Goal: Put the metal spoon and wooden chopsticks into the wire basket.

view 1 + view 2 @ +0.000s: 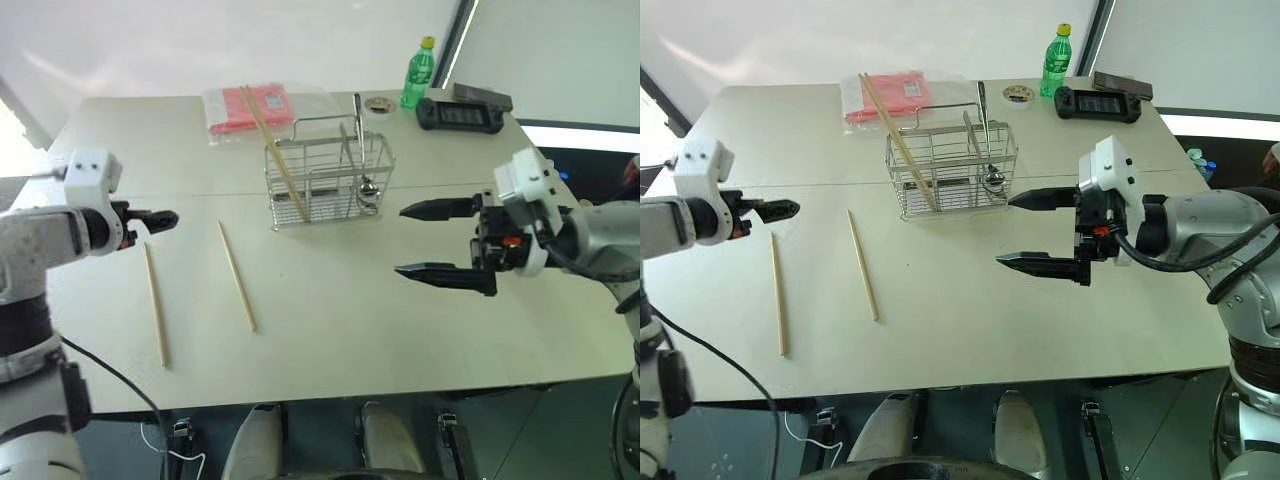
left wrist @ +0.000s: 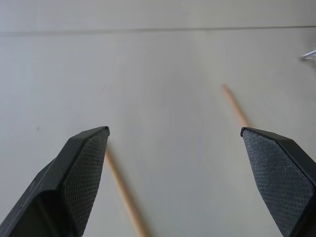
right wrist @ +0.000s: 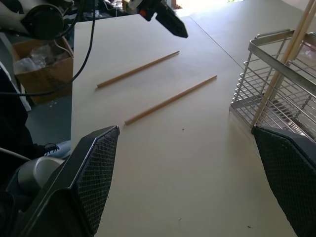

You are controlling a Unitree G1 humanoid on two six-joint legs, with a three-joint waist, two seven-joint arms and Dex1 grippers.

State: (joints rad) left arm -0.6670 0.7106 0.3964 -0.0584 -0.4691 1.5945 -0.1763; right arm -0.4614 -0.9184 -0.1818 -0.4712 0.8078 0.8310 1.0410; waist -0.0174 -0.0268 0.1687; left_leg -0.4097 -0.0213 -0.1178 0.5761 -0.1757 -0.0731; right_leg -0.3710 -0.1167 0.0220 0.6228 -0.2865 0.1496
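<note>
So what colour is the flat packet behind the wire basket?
Red, in a clear wrapper: the flat packet behind the wire basket shows best in the left eye view.

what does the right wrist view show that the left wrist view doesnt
Right wrist view: the wire basket with a chopstick leaning in it, the left gripper over the table, and a cardboard box on the floor. Left wrist view: the table's seam line and a sliver of basket wire. Shared: the two loose chopsticks on the table, and each view's own open black fingers.
</note>
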